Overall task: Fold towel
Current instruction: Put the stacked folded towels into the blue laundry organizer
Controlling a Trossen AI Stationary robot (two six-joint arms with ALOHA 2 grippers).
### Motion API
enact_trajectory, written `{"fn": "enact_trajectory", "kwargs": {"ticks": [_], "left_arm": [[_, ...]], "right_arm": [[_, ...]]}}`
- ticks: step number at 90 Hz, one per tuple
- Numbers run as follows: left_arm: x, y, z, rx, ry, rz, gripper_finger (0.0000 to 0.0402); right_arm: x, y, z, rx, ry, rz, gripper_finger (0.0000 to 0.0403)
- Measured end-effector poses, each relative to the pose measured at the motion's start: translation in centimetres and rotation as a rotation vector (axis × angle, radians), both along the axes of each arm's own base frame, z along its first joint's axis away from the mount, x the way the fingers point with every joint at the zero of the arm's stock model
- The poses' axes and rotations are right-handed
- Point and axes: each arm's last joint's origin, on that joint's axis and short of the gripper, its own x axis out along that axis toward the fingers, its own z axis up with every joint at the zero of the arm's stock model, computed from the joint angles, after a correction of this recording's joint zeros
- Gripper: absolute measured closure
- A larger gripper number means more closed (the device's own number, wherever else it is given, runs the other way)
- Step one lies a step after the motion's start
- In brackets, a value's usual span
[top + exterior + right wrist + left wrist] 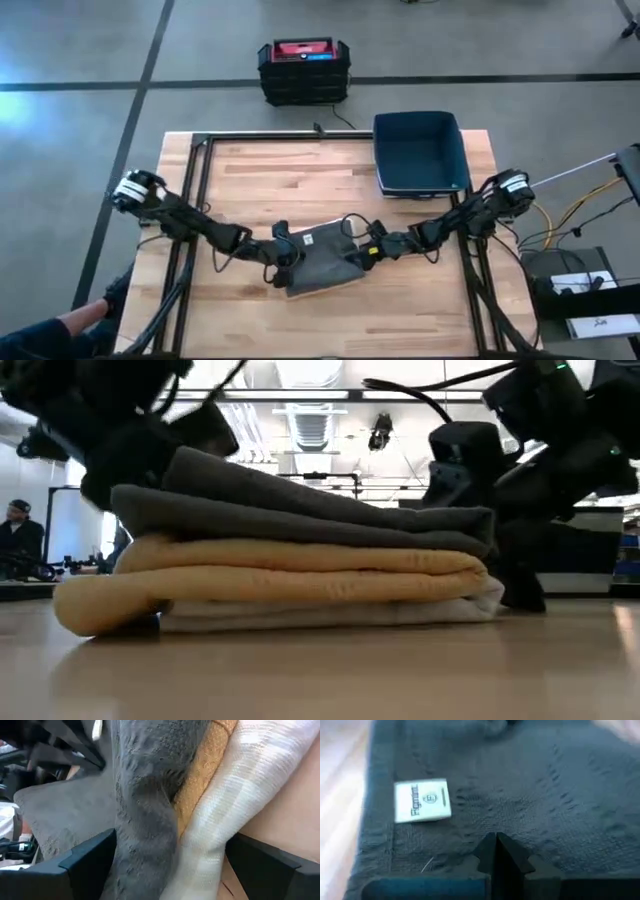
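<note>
resting between left tool point(284, 246) and right tool point(368, 250): grey towel point(325, 255).

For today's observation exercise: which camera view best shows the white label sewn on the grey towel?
The left wrist view: the white label shows clearly in it, lying flat on the grey towel near the edge. The high view shows only a tiny pale speck. In the low and right wrist views I cannot make it out.

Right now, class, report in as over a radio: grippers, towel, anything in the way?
Left gripper shut, on grey towel. Right gripper open around the stack's edge. Grey towel folded atop yellow towel and white towel. No obstruction.
</note>
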Motion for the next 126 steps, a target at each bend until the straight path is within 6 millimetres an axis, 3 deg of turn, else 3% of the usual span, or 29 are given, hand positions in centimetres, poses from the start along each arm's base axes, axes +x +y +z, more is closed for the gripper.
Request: {"fn": "enact_trajectory", "kwargs": {"ticks": [24, 43, 54, 73, 85, 95, 111, 126], "left_arm": [[2.2, -0.8, -1.7, 0.016, 0.032, 0.009, 0.0402], [2.5, -0.9, -1.9, 0.028, 0.042, 0.001, 0.0402], [2.4, -0.9, -2.0, 0.024, 0.051, 0.001, 0.0402], [2.0, -1.3, -0.5, 0.01, 0.035, -0.012, 0.0402], [0.9, -1.6, 1.9, -0.01, 0.054, -0.041, 0.0402], [-0.4, -1.8, 4.8, -0.036, 0.06, -0.035, 0.0402], [-3.4, -1.6, 8.4, -0.082, 0.066, -0.014, 0.0402], [-5.4, -0.9, 10.0, -0.119, 0.041, 0.002, 0.0402]], "right_arm": [[1.3, -0.3, 0.4, -0.039, 0.048, 0.011, 0.0055], [3.0, 0.1, -0.4, -0.063, 0.057, 0.023, 0.0066], [4.4, 0.4, -0.5, -0.107, 0.054, 0.071, 0.0125], [5.4, 0.3, 0.6, -0.195, 0.1, 0.154, 0.0303], [5.1, 0.3, 1.5, -0.238, 0.116, 0.181, 0.0307], [4.8, 0.2, 3.1, -0.251, 0.155, 0.186, 0.0307], [4.5, -0.8, 8.0, -0.308, 0.294, 0.2, 0.0307], [4.3, -2.8, 13.2, -0.343, 0.442, 0.194, 0.0307]]}}
